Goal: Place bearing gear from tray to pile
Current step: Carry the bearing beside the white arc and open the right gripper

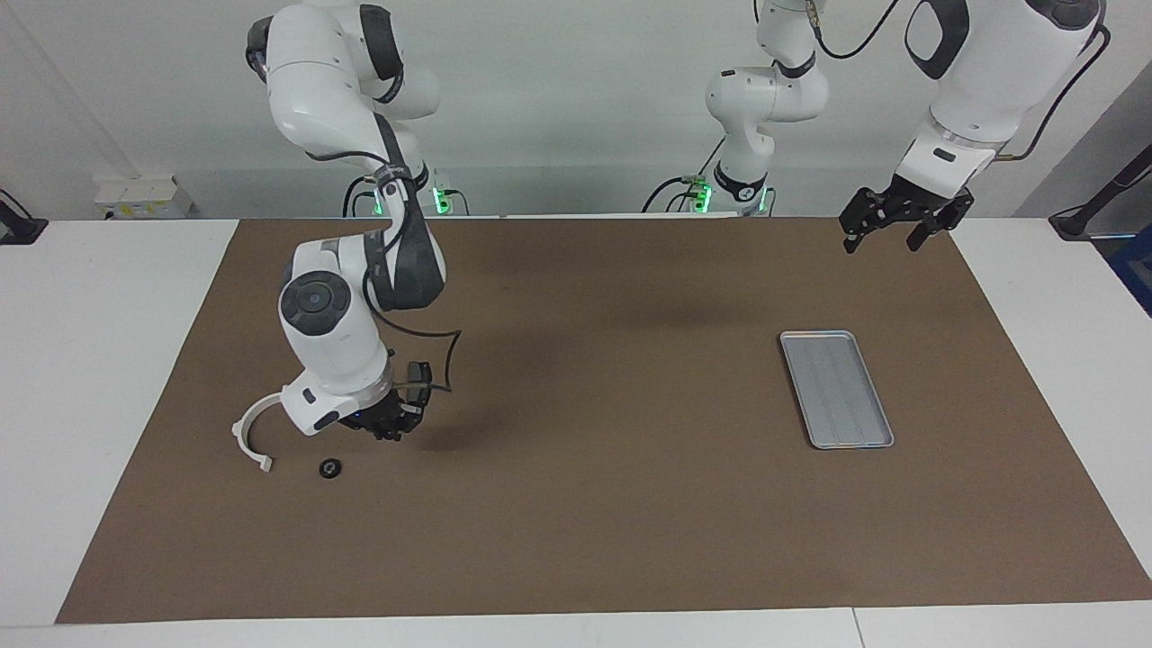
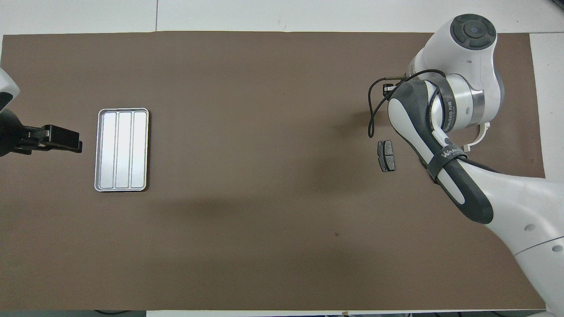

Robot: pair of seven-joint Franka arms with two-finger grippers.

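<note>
The silver-grey tray (image 1: 835, 389) (image 2: 122, 149) lies toward the left arm's end of the table with nothing in it. A small black round bearing gear (image 1: 330, 468) lies on the brown mat beside one end of the white half-ring (image 1: 250, 438), whose tip also shows in the overhead view (image 2: 480, 134). One dark grey brake pad (image 2: 386, 155) lies nearer the robots; in the facing view it shows beside my right gripper. My right gripper (image 1: 392, 428) hangs low over the mat beside the pile, apart from the gear. My left gripper (image 1: 886, 236) (image 2: 61, 138) waits raised and open beside the tray.
The brown mat (image 1: 594, 504) covers most of the white table. The right arm's forearm and wrist (image 2: 445, 114) hang over the pile and hide the gear and most of the half-ring in the overhead view.
</note>
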